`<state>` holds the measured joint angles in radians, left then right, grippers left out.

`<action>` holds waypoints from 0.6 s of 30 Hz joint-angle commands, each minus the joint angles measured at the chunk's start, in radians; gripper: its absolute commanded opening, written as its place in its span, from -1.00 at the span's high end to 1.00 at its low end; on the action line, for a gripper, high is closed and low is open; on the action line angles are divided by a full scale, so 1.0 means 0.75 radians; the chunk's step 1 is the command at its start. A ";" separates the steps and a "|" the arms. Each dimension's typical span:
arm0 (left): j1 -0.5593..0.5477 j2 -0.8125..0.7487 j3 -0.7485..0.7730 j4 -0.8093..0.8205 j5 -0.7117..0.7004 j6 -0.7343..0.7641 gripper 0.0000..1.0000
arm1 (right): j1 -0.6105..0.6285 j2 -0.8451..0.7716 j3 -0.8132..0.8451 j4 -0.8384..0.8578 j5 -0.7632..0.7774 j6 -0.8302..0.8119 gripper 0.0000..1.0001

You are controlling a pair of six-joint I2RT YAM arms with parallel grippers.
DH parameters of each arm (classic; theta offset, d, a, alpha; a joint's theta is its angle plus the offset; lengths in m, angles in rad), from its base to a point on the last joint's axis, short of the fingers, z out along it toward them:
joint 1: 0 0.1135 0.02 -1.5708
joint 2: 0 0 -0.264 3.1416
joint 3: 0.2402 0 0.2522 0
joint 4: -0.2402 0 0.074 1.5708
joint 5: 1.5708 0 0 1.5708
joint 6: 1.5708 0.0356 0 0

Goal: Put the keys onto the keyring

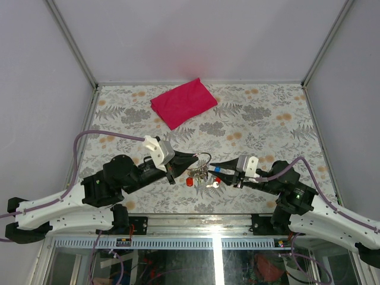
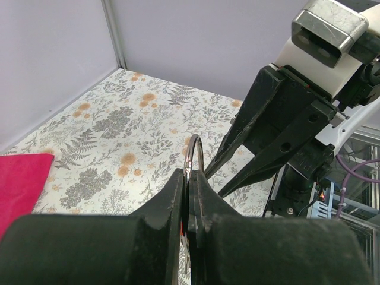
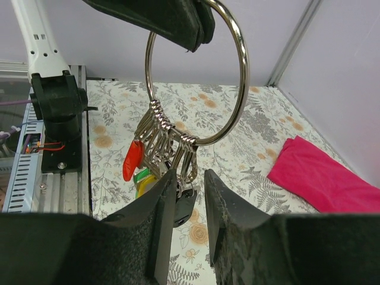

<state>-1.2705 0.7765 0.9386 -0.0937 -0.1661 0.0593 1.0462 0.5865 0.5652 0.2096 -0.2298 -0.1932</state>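
The left tool [image 1: 195,156] is clenched on the top of the keyring [image 3: 240,71], holding it upright above the tabletop [image 1: 267,119] near its middle. The bunch, with a red key [image 3: 132,161] showing among it, hangs at the ring's 6 o'clock. The right tool [image 1: 212,164] sits at the ring's 3 o'clock, jaws partly apart beside the bunch, with nothing between them.

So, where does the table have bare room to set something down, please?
Bare: right of the cloth to the right wall, and left of it. Crowded: near middle, where left tool and right tool meet at the ring.
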 commanded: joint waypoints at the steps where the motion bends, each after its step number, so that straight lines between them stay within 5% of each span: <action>1: -0.007 -0.010 0.059 0.066 -0.026 -0.006 1.00 | -0.006 0.007 0.017 0.091 -0.037 -0.016 0.37; 18: -0.008 -0.017 0.062 0.057 -0.025 -0.007 1.00 | -0.006 0.068 0.034 0.099 -0.010 -0.015 0.49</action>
<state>-1.2705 0.7765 0.9390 -0.1135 -0.1669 0.0593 1.0462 0.6415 0.5652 0.2222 -0.2394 -0.1947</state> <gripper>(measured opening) 0.035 0.277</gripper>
